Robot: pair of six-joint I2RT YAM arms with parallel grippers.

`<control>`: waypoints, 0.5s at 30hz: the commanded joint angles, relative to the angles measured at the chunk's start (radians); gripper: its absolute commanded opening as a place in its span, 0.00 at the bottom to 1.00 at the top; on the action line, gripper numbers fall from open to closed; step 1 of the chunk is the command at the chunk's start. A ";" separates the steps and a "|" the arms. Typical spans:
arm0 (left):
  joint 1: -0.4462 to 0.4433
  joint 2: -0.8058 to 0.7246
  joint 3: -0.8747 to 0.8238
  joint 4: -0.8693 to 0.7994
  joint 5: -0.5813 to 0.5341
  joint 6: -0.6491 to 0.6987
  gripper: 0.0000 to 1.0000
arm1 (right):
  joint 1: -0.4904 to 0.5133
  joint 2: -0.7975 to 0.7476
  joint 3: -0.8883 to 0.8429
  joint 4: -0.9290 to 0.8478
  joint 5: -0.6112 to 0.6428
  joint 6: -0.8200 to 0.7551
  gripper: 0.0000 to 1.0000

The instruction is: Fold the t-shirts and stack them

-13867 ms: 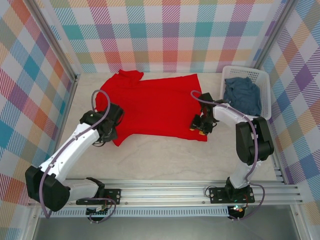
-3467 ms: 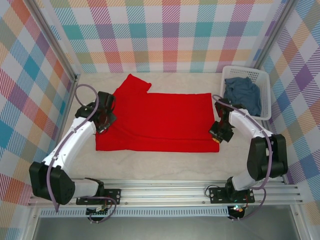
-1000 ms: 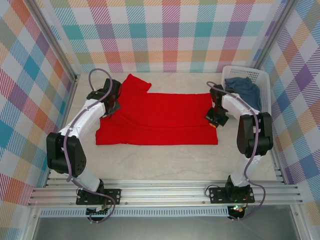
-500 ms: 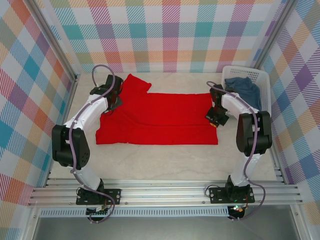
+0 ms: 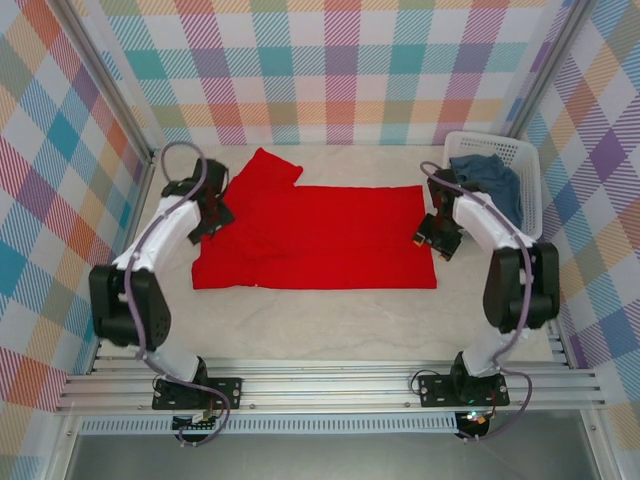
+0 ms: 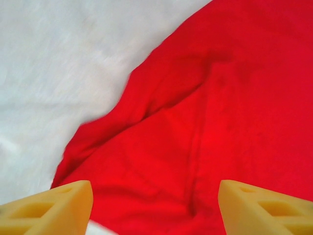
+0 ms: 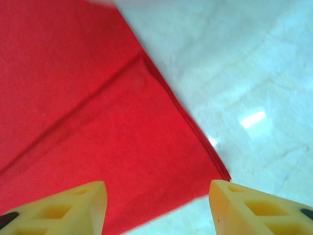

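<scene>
Left gripper [image 5: 210,214]: jaws spread wide with nothing pinched between them, poised over the 9 o'clock edge of the red shirt [image 5: 320,238]; yellow fingertips [image 6: 54,208] above rumpled cloth.
Red shirt: laid flat mid-table [image 5: 320,325] as a wide rectangle, one flap jutting toward 11 o'clock.
Right gripper [image 5: 432,238]: jaws apart and empty, at the shirt's 3 o'clock edge, over a corner.
Basket [image 5: 534,205]: white lattice, at the table's 2 o'clock corner.
Basket contents: blue-grey shirt [image 5: 485,190], crumpled, covering most of the inside.

High rear overview, wrist close-ups sharing shirt [image 5: 320,240]
</scene>
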 commanded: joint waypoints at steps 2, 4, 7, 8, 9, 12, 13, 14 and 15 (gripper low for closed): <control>0.102 -0.120 -0.240 -0.054 0.174 -0.131 0.64 | -0.006 -0.132 -0.181 -0.001 -0.094 -0.018 0.57; 0.162 -0.123 -0.331 -0.010 0.253 -0.162 0.64 | -0.006 -0.170 -0.263 0.020 -0.134 -0.013 0.58; 0.215 -0.110 -0.398 0.058 0.294 -0.185 0.63 | -0.024 -0.212 -0.370 0.088 -0.203 0.010 0.63; 0.221 -0.102 -0.402 0.069 0.284 -0.184 0.63 | -0.038 -0.222 -0.398 0.114 -0.228 0.020 0.63; 0.226 -0.094 -0.403 0.081 0.274 -0.182 0.63 | -0.055 -0.229 -0.432 0.143 -0.244 0.033 0.64; 0.248 -0.058 -0.422 0.110 0.289 -0.199 0.62 | -0.087 -0.230 -0.471 0.187 -0.266 0.058 0.64; 0.254 -0.054 -0.432 0.128 0.289 -0.206 0.60 | -0.095 -0.226 -0.478 0.198 -0.266 0.064 0.64; 0.260 -0.050 -0.438 0.153 0.279 -0.207 0.58 | -0.104 -0.221 -0.480 0.212 -0.268 0.065 0.63; 0.263 -0.047 -0.442 0.174 0.265 -0.202 0.56 | -0.108 -0.215 -0.478 0.219 -0.267 0.064 0.62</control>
